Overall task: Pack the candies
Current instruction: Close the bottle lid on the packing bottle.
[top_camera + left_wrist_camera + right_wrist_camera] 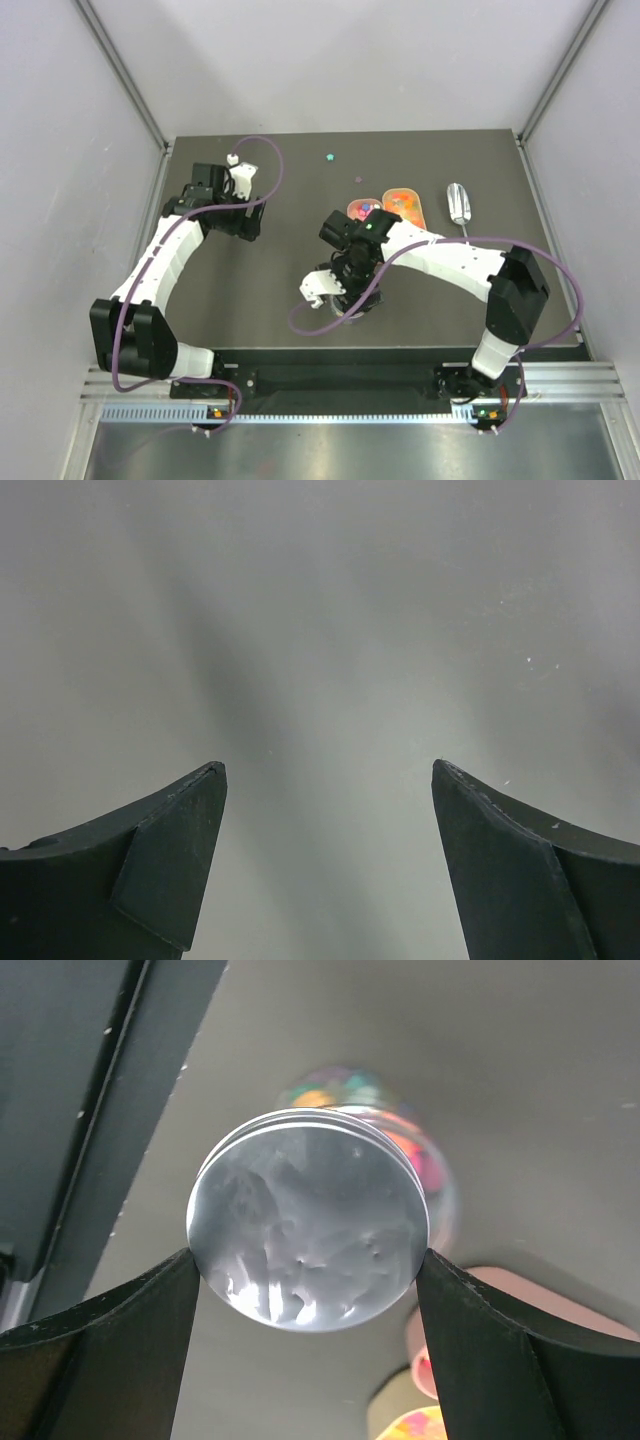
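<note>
My right gripper is shut on a clear jar by its round silver lid, whose edge touches both fingers. Blurred candies in mixed bright colours show inside the jar beyond the lid. From above, the right gripper hangs over the table's middle, in front of two orange trays that hold more candies. A metal scoop lies to the right of the trays. At the far left, my left gripper is open, and in its wrist view the gripper has only bare table between its fingers.
Two loose candies lie on the dark table, a green one near the back edge and a purple one just behind the trays. A tray's pink rim shows close by the right finger. Grey walls enclose the table on three sides.
</note>
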Motion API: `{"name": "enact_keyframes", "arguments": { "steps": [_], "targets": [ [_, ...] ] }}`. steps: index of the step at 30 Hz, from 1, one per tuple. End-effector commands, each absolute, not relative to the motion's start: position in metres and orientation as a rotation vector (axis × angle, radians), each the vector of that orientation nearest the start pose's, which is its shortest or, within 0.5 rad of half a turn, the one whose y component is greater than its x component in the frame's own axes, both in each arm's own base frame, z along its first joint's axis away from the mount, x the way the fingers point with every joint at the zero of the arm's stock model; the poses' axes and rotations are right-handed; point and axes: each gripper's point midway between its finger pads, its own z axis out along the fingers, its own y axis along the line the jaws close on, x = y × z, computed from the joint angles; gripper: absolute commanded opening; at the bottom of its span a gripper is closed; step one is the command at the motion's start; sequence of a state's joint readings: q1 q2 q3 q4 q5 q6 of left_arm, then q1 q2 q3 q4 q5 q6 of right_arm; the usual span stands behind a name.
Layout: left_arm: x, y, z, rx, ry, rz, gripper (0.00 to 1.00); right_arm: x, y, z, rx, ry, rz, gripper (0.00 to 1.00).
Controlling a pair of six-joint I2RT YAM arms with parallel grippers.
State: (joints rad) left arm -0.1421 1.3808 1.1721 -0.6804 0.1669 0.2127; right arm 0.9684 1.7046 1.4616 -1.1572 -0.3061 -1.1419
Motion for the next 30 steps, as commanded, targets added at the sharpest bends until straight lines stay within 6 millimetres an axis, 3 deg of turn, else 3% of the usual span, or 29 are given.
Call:
{"name": "enact_keyframes", "arguments": {
  "steps": [1,30],
  "targets": [
    [0.348,-0.072,0.181,0.506,2.317,-0.181,0.88,0.170,0.273,0.131,-2.540,1.426,0.383,0.75],
    [0.345,-0.072,0.179,0.469,2.325,-0.247,0.88,0.187,0.297,0.126,-2.483,1.448,0.373,0.76]
  ]
}}
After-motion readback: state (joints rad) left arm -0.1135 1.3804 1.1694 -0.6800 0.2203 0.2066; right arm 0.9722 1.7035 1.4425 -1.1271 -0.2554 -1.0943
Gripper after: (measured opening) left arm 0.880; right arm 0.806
